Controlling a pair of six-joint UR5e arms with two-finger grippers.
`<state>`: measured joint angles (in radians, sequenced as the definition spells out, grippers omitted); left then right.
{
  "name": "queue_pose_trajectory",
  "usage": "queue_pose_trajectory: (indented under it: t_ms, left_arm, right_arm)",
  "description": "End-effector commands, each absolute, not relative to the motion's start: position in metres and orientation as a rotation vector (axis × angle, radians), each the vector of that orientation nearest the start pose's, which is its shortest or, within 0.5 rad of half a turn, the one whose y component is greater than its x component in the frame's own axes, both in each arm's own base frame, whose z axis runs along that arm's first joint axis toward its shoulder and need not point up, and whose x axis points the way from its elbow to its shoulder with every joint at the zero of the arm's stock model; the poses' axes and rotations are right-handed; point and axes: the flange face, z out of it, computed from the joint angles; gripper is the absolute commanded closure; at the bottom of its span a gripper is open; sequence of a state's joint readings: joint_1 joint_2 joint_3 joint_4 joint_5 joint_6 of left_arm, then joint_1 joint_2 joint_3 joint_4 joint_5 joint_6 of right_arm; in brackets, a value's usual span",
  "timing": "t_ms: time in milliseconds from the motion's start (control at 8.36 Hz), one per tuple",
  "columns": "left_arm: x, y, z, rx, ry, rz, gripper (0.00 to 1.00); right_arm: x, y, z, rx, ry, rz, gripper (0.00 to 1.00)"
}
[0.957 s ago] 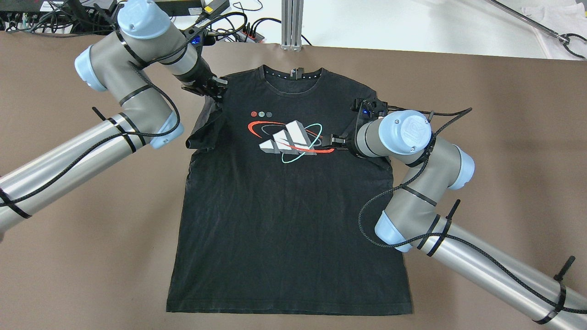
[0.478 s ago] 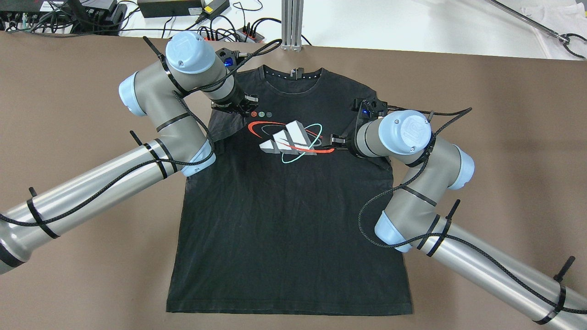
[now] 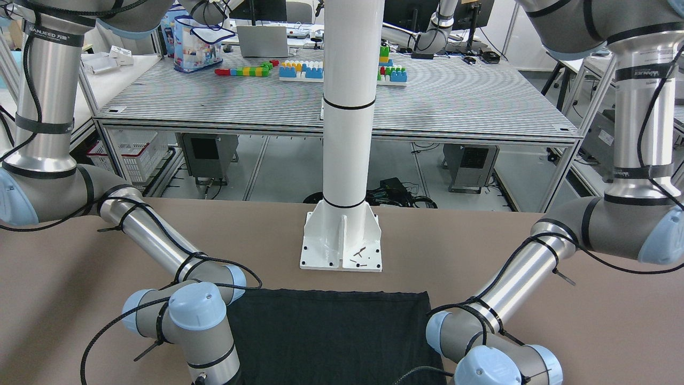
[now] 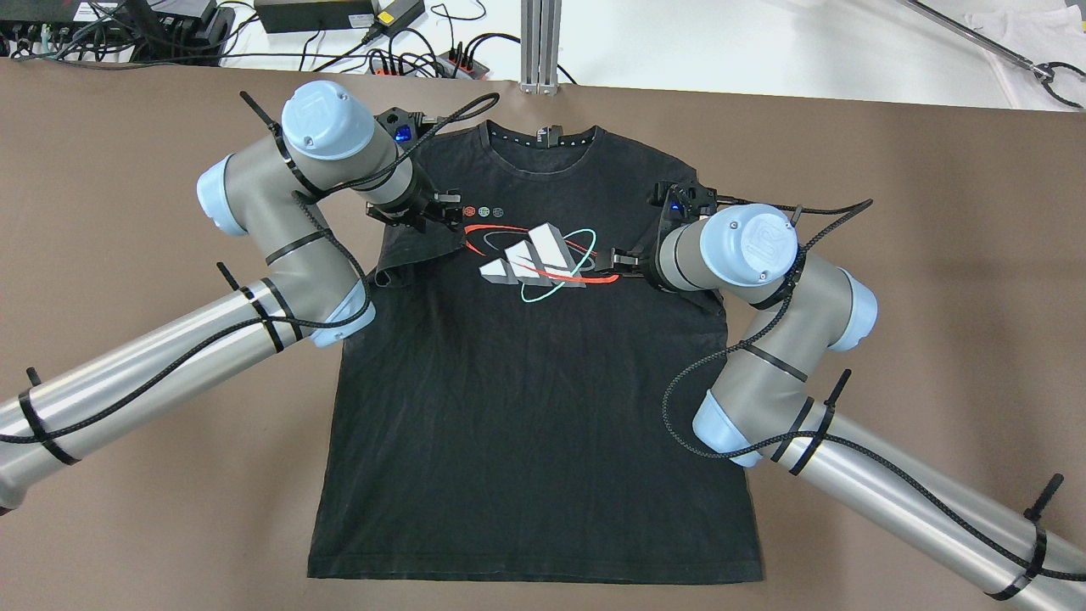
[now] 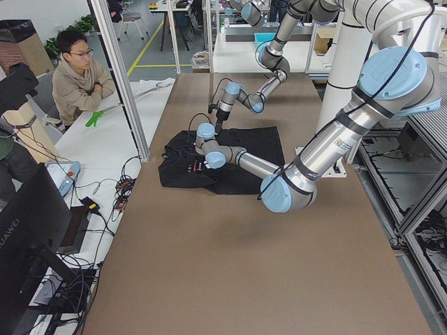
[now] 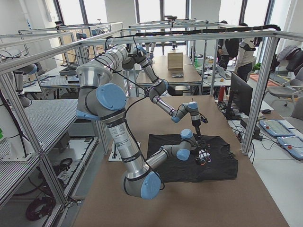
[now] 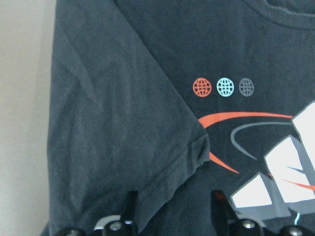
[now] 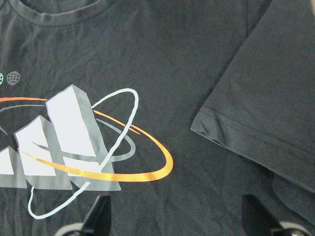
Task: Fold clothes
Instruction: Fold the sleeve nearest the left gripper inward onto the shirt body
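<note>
The black T-shirt [image 4: 526, 407] lies flat on the brown table [image 4: 933, 255], printed side up, collar at the far edge. Its bottom hem shows in the front-facing view [image 3: 331, 321]. Both sleeves lie folded in over the chest. My left gripper [image 4: 452, 212] is open just above the folded left sleeve, whose hem [image 7: 182, 162] runs between the fingers [image 7: 129, 206]. My right gripper [image 4: 612, 259] is open and empty over the logo [image 8: 74, 142], beside the folded right sleeve [image 8: 266, 108].
A white pillar [image 3: 347, 107] on a base plate [image 3: 342, 246] stands at the near table edge behind the shirt's hem. Cables and power bricks [image 4: 339, 17] and an aluminium post [image 4: 540, 42] line the far edge. A seated person [image 5: 77, 77] is beyond that edge.
My left arm swung in from the shirt's left shoulder, carrying the left sleeve over the chest, then moved lower and toward the hem. The sleeve now lies folded. The right arm has not moved.
</note>
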<state>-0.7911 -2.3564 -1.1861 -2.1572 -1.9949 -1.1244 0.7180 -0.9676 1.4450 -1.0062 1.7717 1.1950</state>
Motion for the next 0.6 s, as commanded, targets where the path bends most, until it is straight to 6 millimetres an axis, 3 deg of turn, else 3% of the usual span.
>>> queue_pose_trajectory:
  t_ms: [0,478]
  left_arm:
    - [0.506,-0.585,0.29,0.233,1.025,-0.109,0.42]
    - [0.485,-0.569,0.319,0.242,1.011,-0.081,0.43]
  right_arm:
    - [-0.47,-0.561,0.298,0.382,-0.981,0.207,0.06]
    - [-0.473,-0.556,0.295,0.379,-0.997,0.208,0.06]
